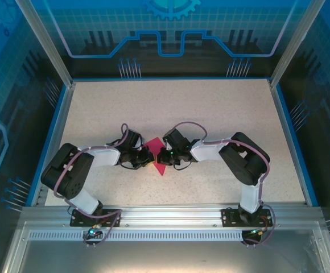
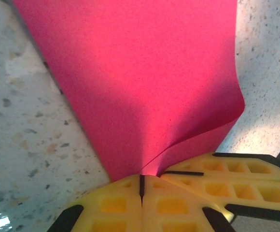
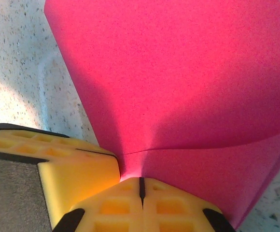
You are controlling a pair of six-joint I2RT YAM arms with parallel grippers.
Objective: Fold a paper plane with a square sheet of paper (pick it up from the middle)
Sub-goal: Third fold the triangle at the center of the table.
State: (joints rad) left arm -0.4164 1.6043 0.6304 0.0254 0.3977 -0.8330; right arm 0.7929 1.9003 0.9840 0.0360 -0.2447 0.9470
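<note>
The square sheet of paper (image 1: 156,150) is magenta-pink and sits mid-table, pinched up between the two arms. My left gripper (image 1: 148,160) is shut on one bent edge of the paper (image 2: 145,72); in the left wrist view its yellow fingers (image 2: 116,203) meet at the gripper (image 2: 141,177). My right gripper (image 1: 163,154) is shut on the sheet (image 3: 178,82) from the other side, its jaws closed at the gripper (image 3: 141,180). The two grippers' tips nearly touch. The sheet curls over in a soft fold above the jaws. The paper plane is out of view.
The speckled tabletop (image 1: 210,108) stretches wide behind and to both sides. A blue-edged frame (image 1: 290,136) borders it. The right gripper's yellow fingers (image 2: 236,181) crowd the left wrist view; the left gripper's fingers (image 3: 58,162) crowd the right wrist view.
</note>
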